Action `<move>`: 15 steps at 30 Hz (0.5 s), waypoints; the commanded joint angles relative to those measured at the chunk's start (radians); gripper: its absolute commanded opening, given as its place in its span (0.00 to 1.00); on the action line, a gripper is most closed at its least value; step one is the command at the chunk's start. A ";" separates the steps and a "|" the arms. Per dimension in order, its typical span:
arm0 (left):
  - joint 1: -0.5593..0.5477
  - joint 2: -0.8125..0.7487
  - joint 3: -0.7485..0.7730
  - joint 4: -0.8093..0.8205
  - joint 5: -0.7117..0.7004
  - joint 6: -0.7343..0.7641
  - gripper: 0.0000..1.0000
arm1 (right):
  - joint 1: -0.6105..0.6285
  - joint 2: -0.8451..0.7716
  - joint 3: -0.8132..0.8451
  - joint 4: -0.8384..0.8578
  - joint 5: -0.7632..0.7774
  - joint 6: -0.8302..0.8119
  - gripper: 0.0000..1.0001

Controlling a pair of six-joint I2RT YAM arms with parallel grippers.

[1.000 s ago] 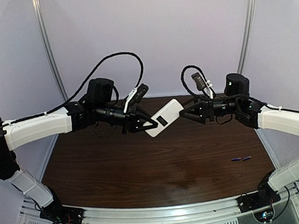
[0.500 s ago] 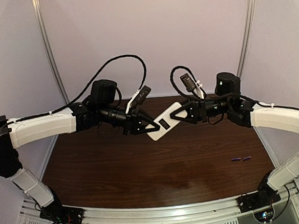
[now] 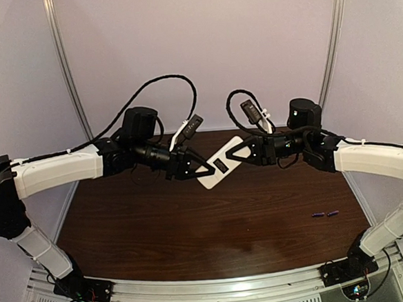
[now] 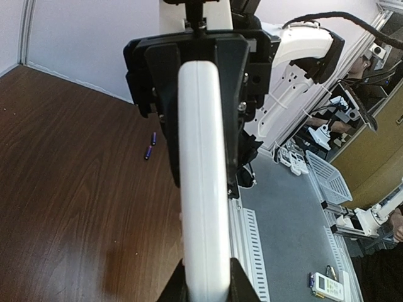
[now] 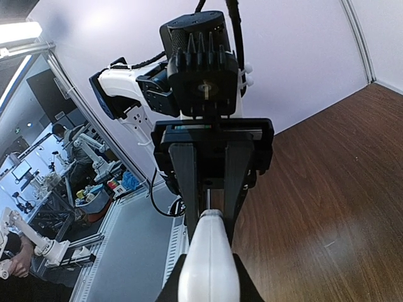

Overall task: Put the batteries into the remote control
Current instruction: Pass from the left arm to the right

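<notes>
The remote control [image 3: 220, 165] hangs in the air above the table [image 3: 192, 221], tilted, its dark recess facing up. The left gripper [image 3: 208, 171] pinches its lower end and the right gripper [image 3: 229, 157] its upper end, both with jaws drawn in narrow on the white body. The batteries [image 3: 325, 214] lie together on the wood, well apart from the remote, off to its right and nearer the arm bases.

The risk I see is in the shared hold. If the arms pull out of step, the smooth plastic could twist or slip. A battery needs a free gripper, so one must let go. A single end-pinch may then let the remote swing or drop.
</notes>
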 commanded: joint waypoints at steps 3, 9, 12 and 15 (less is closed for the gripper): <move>0.035 -0.005 -0.004 0.111 -0.028 -0.006 0.37 | 0.002 0.009 -0.006 0.109 -0.027 0.118 0.00; 0.051 -0.062 -0.075 0.139 -0.155 -0.065 0.69 | -0.032 0.005 -0.038 0.152 0.105 0.191 0.00; 0.067 -0.065 -0.117 0.172 -0.217 -0.142 0.72 | -0.044 0.004 -0.061 0.167 0.186 0.228 0.00; 0.080 -0.055 -0.165 0.247 -0.250 -0.243 0.72 | -0.049 0.001 -0.092 0.175 0.267 0.257 0.00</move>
